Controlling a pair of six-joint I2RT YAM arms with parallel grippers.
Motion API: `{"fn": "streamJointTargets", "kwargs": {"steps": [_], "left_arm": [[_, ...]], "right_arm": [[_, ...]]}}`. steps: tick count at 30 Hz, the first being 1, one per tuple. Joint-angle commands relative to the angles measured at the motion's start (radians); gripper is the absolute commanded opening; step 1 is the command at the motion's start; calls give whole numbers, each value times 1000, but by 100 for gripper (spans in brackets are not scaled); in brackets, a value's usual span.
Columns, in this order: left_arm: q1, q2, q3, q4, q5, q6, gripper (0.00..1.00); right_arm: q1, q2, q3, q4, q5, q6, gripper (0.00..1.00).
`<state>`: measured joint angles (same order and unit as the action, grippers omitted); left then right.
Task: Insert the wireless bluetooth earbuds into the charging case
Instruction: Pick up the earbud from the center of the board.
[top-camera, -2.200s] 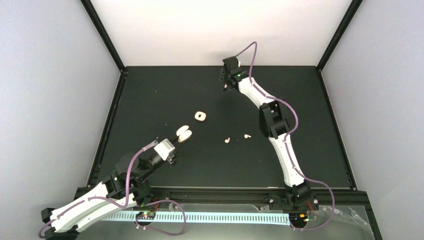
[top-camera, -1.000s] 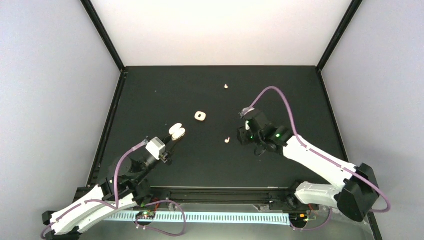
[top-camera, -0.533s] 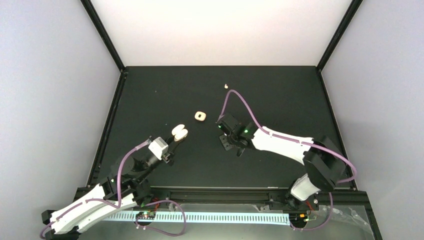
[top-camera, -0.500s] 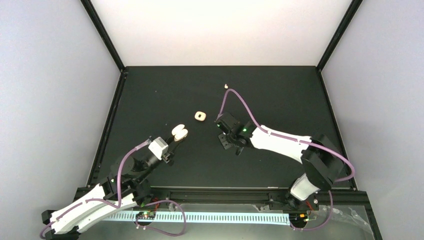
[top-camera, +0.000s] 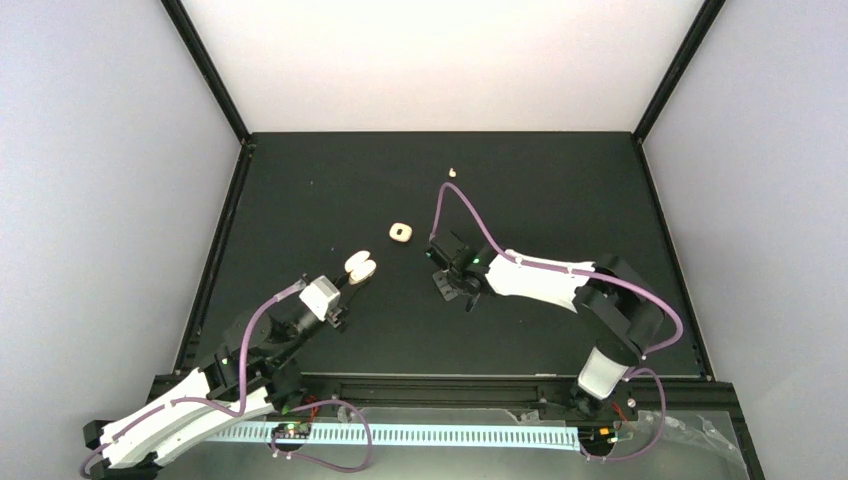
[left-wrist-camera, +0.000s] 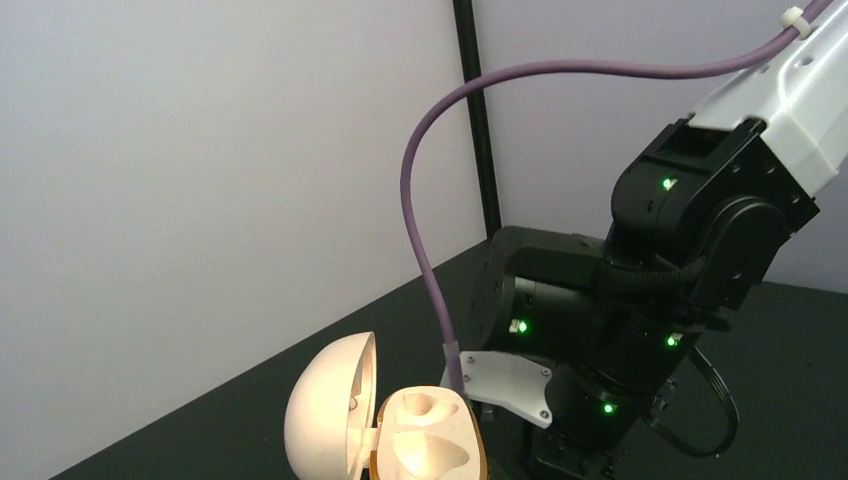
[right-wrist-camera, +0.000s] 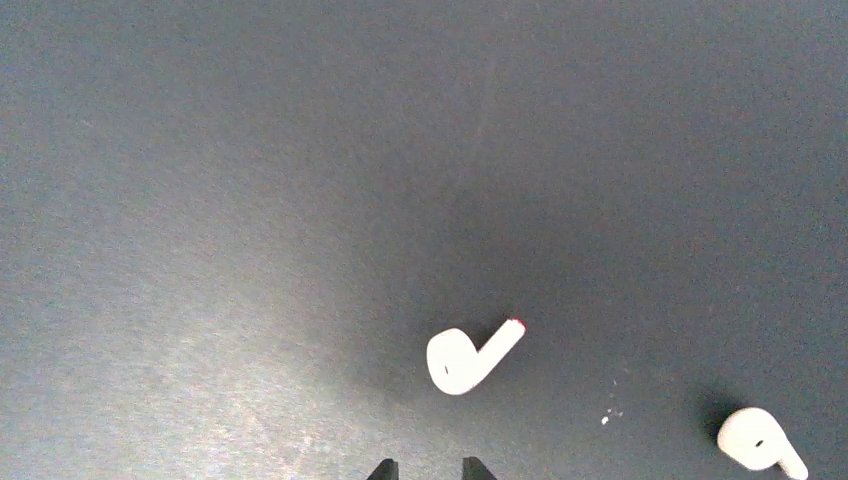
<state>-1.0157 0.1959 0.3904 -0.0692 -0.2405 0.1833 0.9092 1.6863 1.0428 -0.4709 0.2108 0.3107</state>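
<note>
From above, the left gripper (top-camera: 351, 278) pinches the open case (top-camera: 361, 266) and holds it over the left middle of the table (top-camera: 300, 190). A square piece (top-camera: 400, 233), cream with a dark centre, lies just beyond the case. Farther back, a lone earbud (top-camera: 452, 172) lies well apart from both arms. The right gripper (top-camera: 443, 285) points down at the table's middle, to the right of the case and apart from it; its jaws cannot be made out from here. In the left wrist view, the case (left-wrist-camera: 400, 435) sits at the bottom edge with its lid (left-wrist-camera: 325, 410) swung back to the left and the base (left-wrist-camera: 430, 445) showing two moulded hollows. The right arm (left-wrist-camera: 640, 320) stands just behind it, green lights on. The left fingers are out of this view. In the right wrist view, the right gripper (right-wrist-camera: 425, 468) shows two dark fingertips (right-wrist-camera: 383, 469) at the bottom edge, slightly parted with nothing between them. A near earbud (right-wrist-camera: 468, 358) lies on the table just ahead of them, stem pointing up and right. Another, the corner earbud (right-wrist-camera: 755, 438), lies off to the lower right.
</note>
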Motion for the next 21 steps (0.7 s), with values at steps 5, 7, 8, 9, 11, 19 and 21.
{"fn": "streamJointTargets", "kwargs": {"steps": [5,7,8,9,11,19,21], "left_arm": [[-1,-2,42,-11,13,34,2],[-1,-3,42,-12,13,36,1],[-1,-4,42,-12,13,36,2],[-1,-5,42,-12,13,36,2],[-1,-9,42,-14,13,37,2],[-1,-9,42,-18,12,40,2],[-1,-6,41,-17,11,42,2]], "right_arm": [[2,69,-11,37,60,36,11],[2,83,4,35,69,38,10],[2,90,10,33,73,39,10],[2,96,18,32,79,40,9],[0,112,32,26,90,43,9],[-19,163,81,33,91,50,8],[-24,178,104,31,85,50,7]]}}
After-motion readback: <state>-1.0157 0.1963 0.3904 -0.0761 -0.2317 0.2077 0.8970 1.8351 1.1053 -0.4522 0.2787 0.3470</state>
